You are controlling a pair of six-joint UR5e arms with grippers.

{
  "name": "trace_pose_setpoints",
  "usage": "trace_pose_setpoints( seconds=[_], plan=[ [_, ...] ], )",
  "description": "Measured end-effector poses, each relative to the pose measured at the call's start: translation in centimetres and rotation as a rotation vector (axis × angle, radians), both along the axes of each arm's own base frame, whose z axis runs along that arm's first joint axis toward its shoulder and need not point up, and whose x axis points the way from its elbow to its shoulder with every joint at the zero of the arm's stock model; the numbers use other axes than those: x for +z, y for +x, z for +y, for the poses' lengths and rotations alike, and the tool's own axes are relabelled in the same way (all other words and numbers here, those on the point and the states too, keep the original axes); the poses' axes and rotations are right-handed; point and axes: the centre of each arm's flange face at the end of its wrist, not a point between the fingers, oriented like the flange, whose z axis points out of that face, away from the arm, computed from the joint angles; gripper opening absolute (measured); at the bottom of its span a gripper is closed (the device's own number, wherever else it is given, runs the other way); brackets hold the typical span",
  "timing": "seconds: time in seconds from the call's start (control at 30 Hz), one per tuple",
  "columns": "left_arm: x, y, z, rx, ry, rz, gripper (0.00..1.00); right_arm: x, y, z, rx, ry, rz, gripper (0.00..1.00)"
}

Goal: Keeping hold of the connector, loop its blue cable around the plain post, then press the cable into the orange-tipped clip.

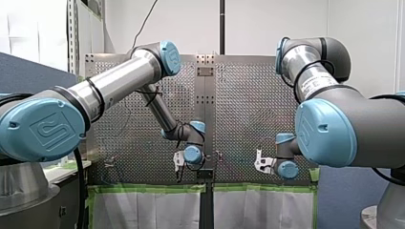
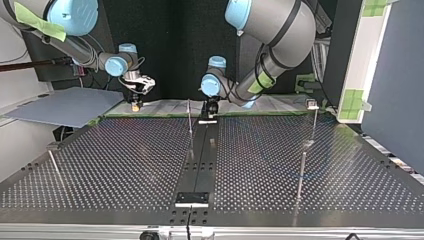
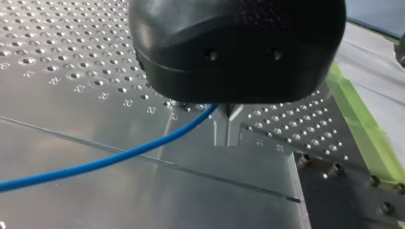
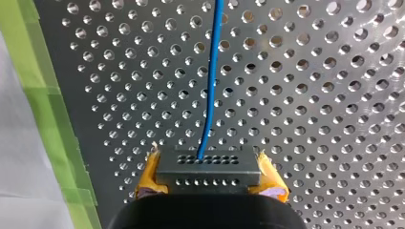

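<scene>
In the right wrist view my right gripper (image 4: 210, 177) is shut on a dark grey connector (image 4: 207, 167), one yellow pad (image 4: 149, 177) on each side of it. The blue cable (image 4: 211, 86) leaves the connector and runs straight ahead over the perforated table. In the left wrist view my left gripper (image 3: 228, 140) is black with metal fingers (image 3: 220, 129), shut on the blue cable (image 3: 119, 155) just above the plate; the cable trails away to one side. In the top view my right gripper (image 2: 135, 102) hangs at the far left edge and my left gripper (image 2: 210, 112) at the far middle.
Thin upright posts stand on the table in the top view: one at the middle (image 2: 190, 120), one at the right with a small capped top (image 2: 312, 104), one nearer at the right (image 2: 301, 175). Green tape (image 4: 52, 124) lines the table edge. A grey board (image 2: 65, 106) lies beyond the left.
</scene>
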Motion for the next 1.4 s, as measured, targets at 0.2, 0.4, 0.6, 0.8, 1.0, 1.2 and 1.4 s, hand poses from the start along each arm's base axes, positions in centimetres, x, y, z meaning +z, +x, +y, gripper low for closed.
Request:
trace_pose_setpoints(
  seconds=[0.2,0.4,0.6,0.8,1.0,1.2,1.4],
  plan=[
    [-0.1,-0.1,0.1,0.001,0.005,0.007,0.00,0.0,0.0,0.0,-0.001,0.008,0.002,0.02],
    [-0.1,-0.1,0.2,0.004,0.006,0.009,0.00,0.2,-0.1,-0.5,-0.004,0.008,0.002,0.02],
    [-0.1,0.1,0.4,0.014,0.006,0.006,0.00,0.6,-0.4,-1.4,-0.012,-0.003,0.000,0.02],
    [0.1,0.8,1.0,0.032,0.005,0.000,0.00,1.2,-0.7,-2.5,-0.019,-0.018,-0.007,0.02],
    [0.6,2.0,1.6,0.045,-0.002,-0.012,0.00,1.9,-1.0,-3.7,-0.026,-0.039,-0.013,0.02],
    [1.3,2.9,1.6,0.052,-0.011,-0.027,0.00,2.5,-1.1,-4.6,-0.026,-0.057,-0.016,0.02],
    [1.6,3.3,1.6,0.055,-0.013,-0.031,0.00,2.8,-1.4,-5.2,-0.029,-0.067,-0.020,0.02]
  ],
)
